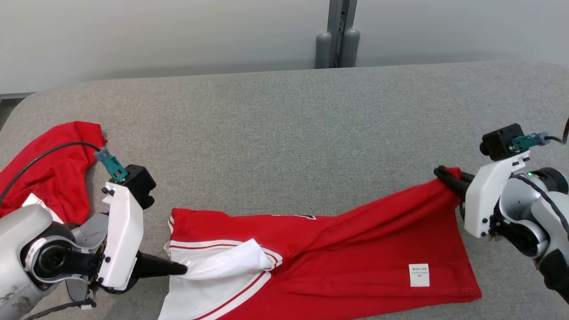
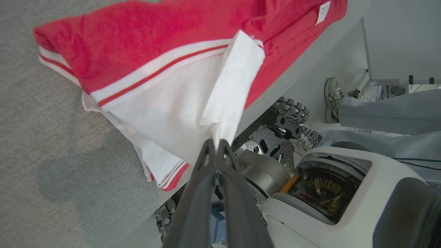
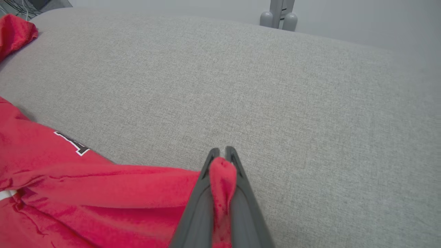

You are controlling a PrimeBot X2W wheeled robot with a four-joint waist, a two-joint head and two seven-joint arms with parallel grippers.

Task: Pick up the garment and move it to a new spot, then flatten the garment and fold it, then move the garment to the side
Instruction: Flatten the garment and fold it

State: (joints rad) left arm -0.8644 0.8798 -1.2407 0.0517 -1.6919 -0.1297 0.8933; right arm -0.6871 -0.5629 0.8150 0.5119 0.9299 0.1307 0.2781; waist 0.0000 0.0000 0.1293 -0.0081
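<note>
Two claws hold the garment (image 1: 338,258) between them, and we see both pinched tight on cloth. The left claw (image 1: 182,269), at about 8 o'clock in the head view, has its dark fingers pressed together on a fold of the white side panel (image 1: 222,271), which is drawn out from the garment to the fingertips. The right claw (image 1: 441,172), at about 3 o'clock, is closed on a bunched red corner. In its wrist view we see the red cloth squeezed between the two fingers.

The garment is a red jersey with white, red-striped trim. It lies stretched along the near edge of the table (image 1: 284,133), around 6 o'clock, with its right end pulled toward 2 o'clock in a ridge of folds. A white label (image 1: 419,275) sits on the red cloth near 5 o'clock.

A second red cloth (image 1: 53,173) lies crumpled at 9 o'clock, apart from the garment. At 12 o'clock, beyond the table's far edge, stands a grey post (image 1: 338,44). In the left wrist view we make out a person's shoe (image 2: 330,100) and grey trouser leg (image 2: 386,110) on the floor beside the table.
</note>
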